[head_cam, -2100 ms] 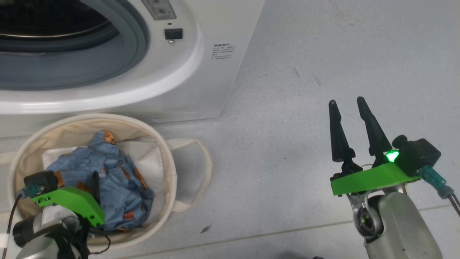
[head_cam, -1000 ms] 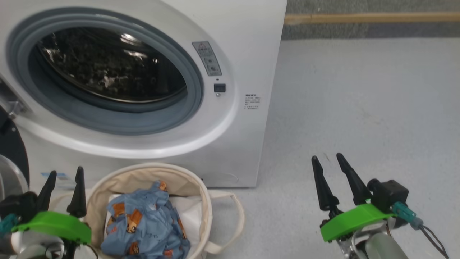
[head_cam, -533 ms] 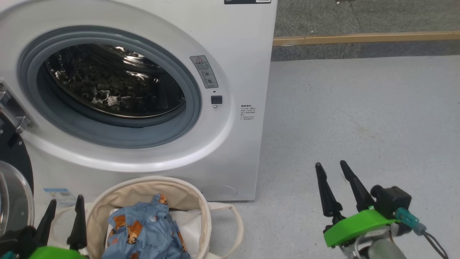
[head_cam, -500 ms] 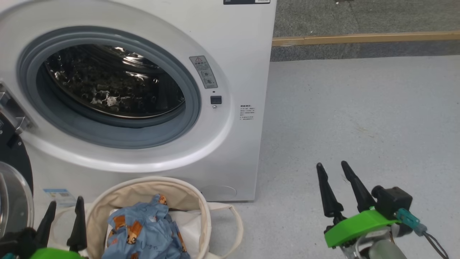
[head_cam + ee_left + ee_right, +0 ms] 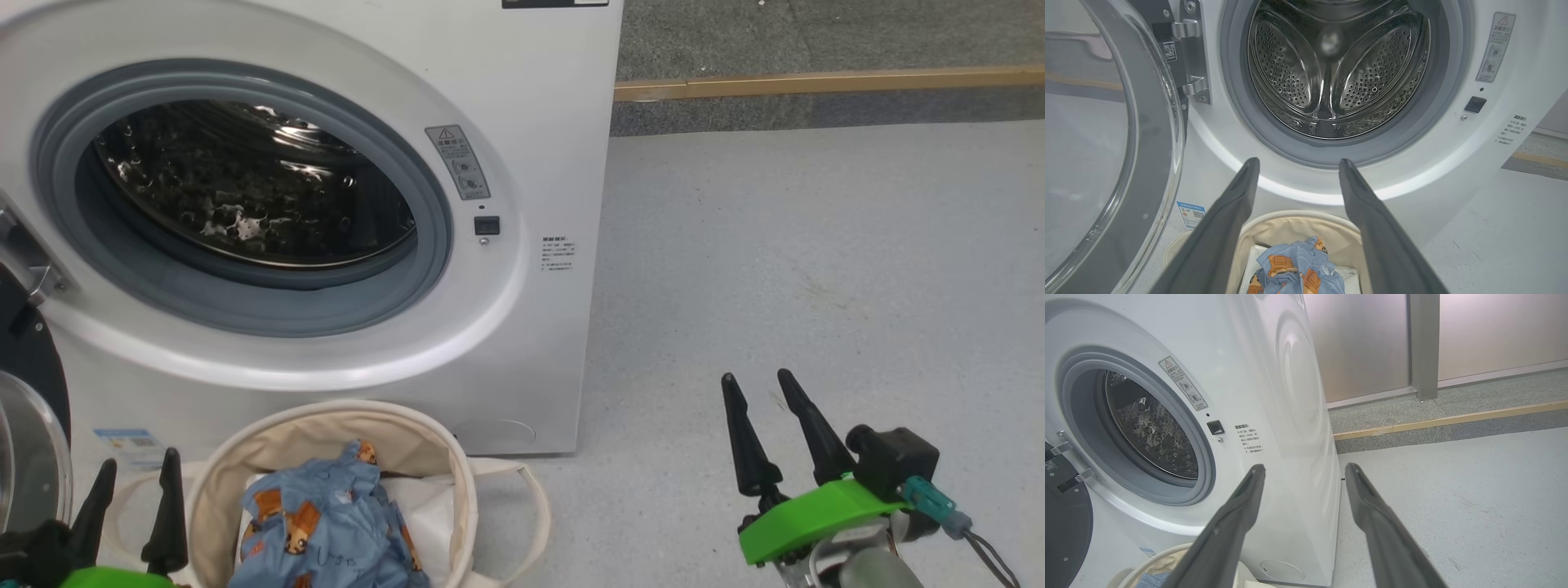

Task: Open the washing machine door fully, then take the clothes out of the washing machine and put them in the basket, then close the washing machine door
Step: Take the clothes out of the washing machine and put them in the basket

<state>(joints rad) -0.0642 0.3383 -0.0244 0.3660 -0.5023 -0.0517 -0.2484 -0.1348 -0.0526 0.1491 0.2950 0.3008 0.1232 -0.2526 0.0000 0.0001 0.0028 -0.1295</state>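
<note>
The white washing machine [image 5: 539, 122] [image 5: 1515, 49] [image 5: 1290, 396] stands with its steel drum showing and nothing lying in it. Its door [image 5: 24, 441] [image 5: 1106, 134] [image 5: 1065, 522] is swung wide to the left on a metal hinge. Below the opening sits the cream basket [image 5: 326, 420] [image 5: 1290, 224] holding the light blue clothes [image 5: 326, 527] [image 5: 1298, 267]. My left gripper [image 5: 135, 482] [image 5: 1296, 163] is open, just left of the basket and low in front of the drum. My right gripper [image 5: 759, 384] [image 5: 1304, 467] is open over the bare floor to the machine's right.
Grey floor [image 5: 816, 269] stretches to the right of the machine. A wooden strip [image 5: 816, 82] and a darker carpet band run along the back, with pale wall panels [image 5: 1453, 335] beyond.
The head camera has tilted up from the basket to the machine front. The left gripper has risen out of the basket, leaving the clothes there. The right gripper has moved a little up and sideways.
</note>
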